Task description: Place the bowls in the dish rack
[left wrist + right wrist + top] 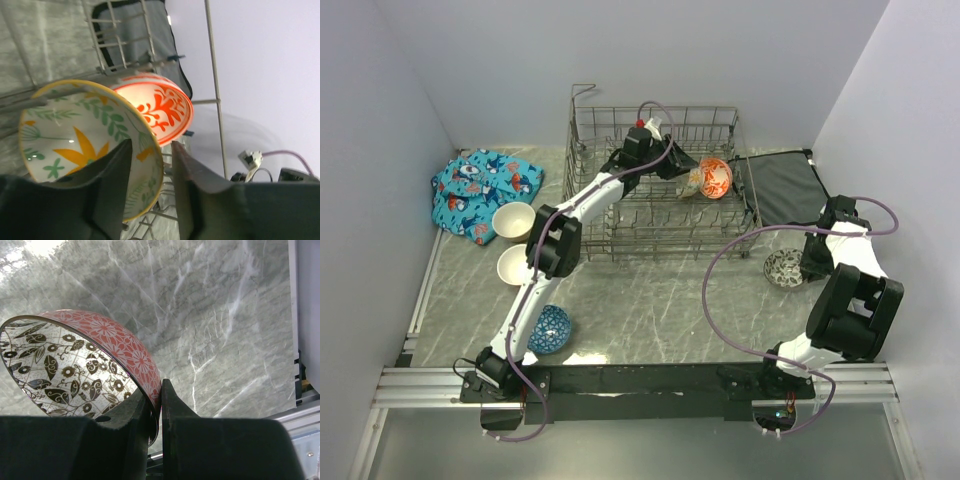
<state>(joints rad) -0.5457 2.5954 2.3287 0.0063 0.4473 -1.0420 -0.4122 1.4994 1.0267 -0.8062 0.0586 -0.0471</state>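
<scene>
The grey wire dish rack point(620, 130) stands at the back middle. An orange-red patterned bowl point(717, 177) and a cream bowl with orange leaves point(692, 184) stand on edge at its right end. My left gripper point(682, 168) is open inside the rack. In the left wrist view the gripper point(151, 145) straddles the leaf bowl's point(75, 135) rim, with a gap on the outer side; the orange-red bowl point(160, 107) is right behind. My right gripper point(807, 265) is shut on the rim of the black-and-white bowl point(783, 267), red outside point(115, 337), at the table's right.
Two plain cream bowls point(513, 220) point(515, 265) and a blue patterned bowl point(550, 328) sit on the table left of the rack. A blue printed cloth point(480, 190) lies far left. A flat dark grey mat point(785, 187) lies right of the rack.
</scene>
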